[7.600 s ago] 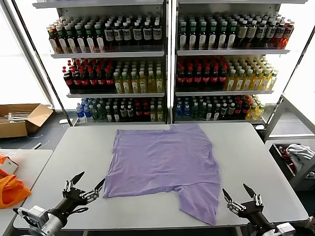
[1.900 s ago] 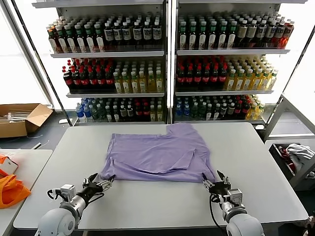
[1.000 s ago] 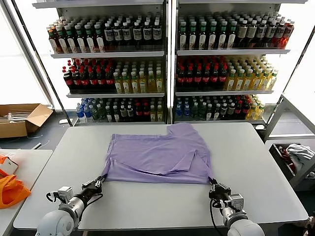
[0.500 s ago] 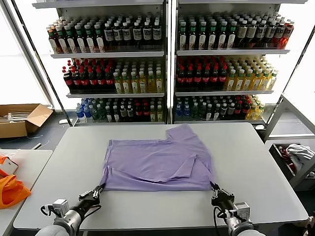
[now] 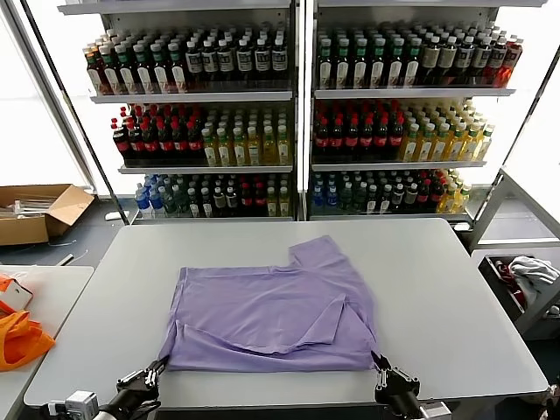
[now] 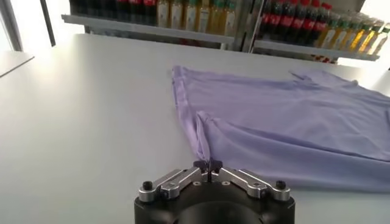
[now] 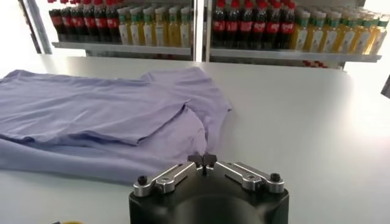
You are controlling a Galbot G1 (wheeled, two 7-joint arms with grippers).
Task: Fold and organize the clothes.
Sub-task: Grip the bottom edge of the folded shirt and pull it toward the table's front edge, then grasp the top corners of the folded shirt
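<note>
Head view: the lavender short-sleeved cotton T-shirt [image 5: 271,311] lies half-folded mid-table on the grey table [image 5: 455,289]; left gripper [image 5: 149,374] and right gripper [image 5: 383,372] pinch its near corners, fingers pressed together on cloth; uneven pulling could slip a corner free, skewing the fold.

Shop setting: drink-bottle shelves [image 5: 297,114] (fully stocked) behind grey table [image 5: 455,289].

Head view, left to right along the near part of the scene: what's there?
Orange bag → left gripper, shut on the T-shirt's near left corner → lavender T-shirt → right gripper, shut on its near right corner → white-grey cloth bundle.
</note>
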